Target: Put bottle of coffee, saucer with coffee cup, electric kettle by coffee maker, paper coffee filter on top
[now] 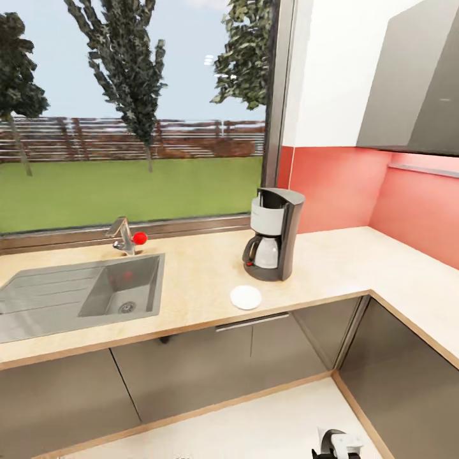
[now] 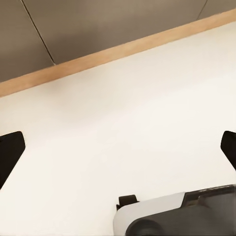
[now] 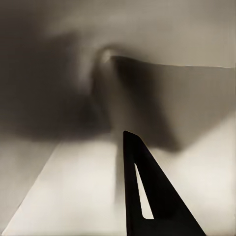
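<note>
The kitchen tabletop [image 1: 191, 268] runs across the head view from nine o'clock to three o'clock and turns a corner toward four o'clock, over grey cabinet fronts [image 1: 223, 363] edged by a wood-tone strip. Behind it a wide window [image 1: 134, 115] looks on grass, trees and a fence; a red backsplash [image 1: 338, 188] and a grey wall cabinet [image 1: 414, 83] fill the two o'clock side. A steel sink [image 1: 83, 293] is set into the tabletop at nine o'clock, with a faucet [image 1: 124, 236] carrying a red knob at its far rim.

The coffee maker [image 1: 273, 234] stands upright on the tabletop just right of centre, white carafe facing the camera. The saucer [image 1: 245, 297] lies flat at its seven o'clock, just beside it, not touching, near the tabletop's front edge.

In the left wrist view the left claw [image 2: 118, 150] hangs released, its dark fingertips [image 2: 10, 150] wide apart at the frame's sides above pale floor [image 2: 123, 123].

In the right wrist view the right claw [image 3: 147, 196] shows one dark finger against blurred grey shapes; whether it is released or clenched I cannot tell.
</note>
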Robot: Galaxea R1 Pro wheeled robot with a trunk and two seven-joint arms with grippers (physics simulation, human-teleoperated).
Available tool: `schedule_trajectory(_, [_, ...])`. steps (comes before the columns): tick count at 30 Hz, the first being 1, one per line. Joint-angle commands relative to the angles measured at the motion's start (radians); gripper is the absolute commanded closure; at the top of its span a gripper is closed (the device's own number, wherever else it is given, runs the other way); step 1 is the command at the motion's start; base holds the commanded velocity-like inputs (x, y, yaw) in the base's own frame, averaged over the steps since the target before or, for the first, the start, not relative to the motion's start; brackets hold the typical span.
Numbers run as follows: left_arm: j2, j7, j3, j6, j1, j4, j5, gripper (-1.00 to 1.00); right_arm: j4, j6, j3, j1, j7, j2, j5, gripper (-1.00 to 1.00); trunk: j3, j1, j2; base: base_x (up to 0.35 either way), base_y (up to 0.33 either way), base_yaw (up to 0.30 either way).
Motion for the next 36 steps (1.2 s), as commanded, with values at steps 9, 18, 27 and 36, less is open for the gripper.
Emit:
schedule_trajectory(9, [0.0,-0.004,0.009,-0.003,-0.001,0.0,-0.009,-1.0,0.001,-0.003,-0.004,-0.001,-0.002,0.0,0.007,1.0,-0.013,0.001,-0.002,0.002,-0.001,0.209])
schedule_trajectory(18, [-0.003,-0.004,0.009,-0.003,-0.001,0.0,-0.009,-1.0,0.001,-0.003,-0.004,-0.001,-0.002,0.0,0.007,1.0,-0.024,0.001,-0.002,0.123,-0.147,0.201])
schedule_trajectory(27, [-0.003,-0.004,0.009,-0.003,-0.001,0.001,-0.009,-1.0,0.002,-0.005,-0.004,-0.001,0.001,-0.008,0.011,1.0,-0.029,0.001,-0.002,0.119,-0.251,0.099])
schedule_trajectory(36, [-0.002,-0.005,0.009,-0.003,-0.001,0.001,-0.009,-1.0,0.002,-0.006,-0.004,-0.001,0.0,-0.011,0.012,1.0,-0.029,0.001,-0.002,0.005,-0.273,0.001])
